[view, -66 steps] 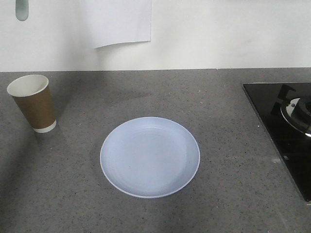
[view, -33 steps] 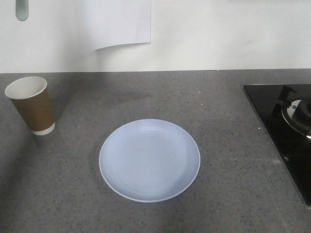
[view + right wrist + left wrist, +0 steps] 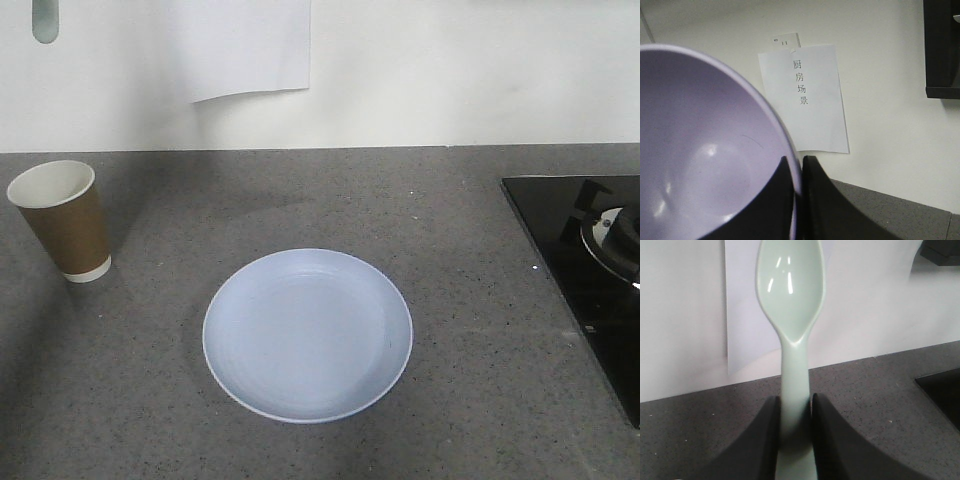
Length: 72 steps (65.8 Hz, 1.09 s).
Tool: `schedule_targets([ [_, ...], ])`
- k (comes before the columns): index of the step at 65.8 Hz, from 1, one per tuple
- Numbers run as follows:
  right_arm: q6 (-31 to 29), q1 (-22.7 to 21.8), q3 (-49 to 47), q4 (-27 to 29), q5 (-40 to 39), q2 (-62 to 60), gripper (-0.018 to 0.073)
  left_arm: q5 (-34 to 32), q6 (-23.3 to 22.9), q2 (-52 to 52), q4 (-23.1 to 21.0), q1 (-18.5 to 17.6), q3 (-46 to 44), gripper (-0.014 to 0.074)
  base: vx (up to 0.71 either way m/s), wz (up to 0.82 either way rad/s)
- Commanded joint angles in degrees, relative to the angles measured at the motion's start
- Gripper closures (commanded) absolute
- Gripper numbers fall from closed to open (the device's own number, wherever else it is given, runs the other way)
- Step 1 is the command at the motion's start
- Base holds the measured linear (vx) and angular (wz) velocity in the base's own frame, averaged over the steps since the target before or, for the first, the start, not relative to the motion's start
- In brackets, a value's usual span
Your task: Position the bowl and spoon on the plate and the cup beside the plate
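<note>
Grey speckled stone forms the tabletop (image 3: 480, 230); near its middle the pale blue plate (image 3: 307, 335) lies flat; the brown paper cup (image 3: 62, 222) stands upright well to the left of the plate, nearer the back wall, its white inside showing; a black glass cooktop (image 3: 585, 280) takes up the right edge, well apart from the plate; a white sheet of paper (image 3: 245, 45) hangs on the wall above.

In the left wrist view the left hand (image 3: 796, 407) is clamped on the handle of the mint-white spoon (image 3: 790, 300), one dark finger on each side; the spoon points up and away from the hand, its hollow facing the camera, with the wall and tabletop behind it.

In the right wrist view the right hand (image 3: 797, 165) pinches the rim of the lavender bowl (image 3: 700, 165), one finger inside the wall and one outside; the bowl's hollow faces the camera, and the printed sheet hangs on the wall behind it.
</note>
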Motion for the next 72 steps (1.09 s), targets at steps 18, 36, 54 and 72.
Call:
schedule_targets([
  [18,-0.6,-0.3,-1.5,4.3,-1.0,-1.3,0.0564,-3.4,0.0,-1.8,-1.6,-0.3,-1.5,0.0602,0.0,0.0],
  [36,-0.6,-0.3,-1.5,4.3,-1.0,-1.3,0.0564,-3.4,0.0,-1.8,-1.6,-0.3,-1.5,0.0602,0.0,0.0],
  [54,-0.6,-0.3,-1.5,4.3,-1.0,-1.3,0.0564,-3.4,0.0,-1.8,-1.6,-0.3,-1.5,0.0602,0.0,0.0],
  [72,-0.6,-0.3,-1.5,4.3,-1.0,-1.3,0.0564,-3.4,0.0,-1.8,-1.6,-0.3,-1.5,0.0602,0.0,0.0],
])
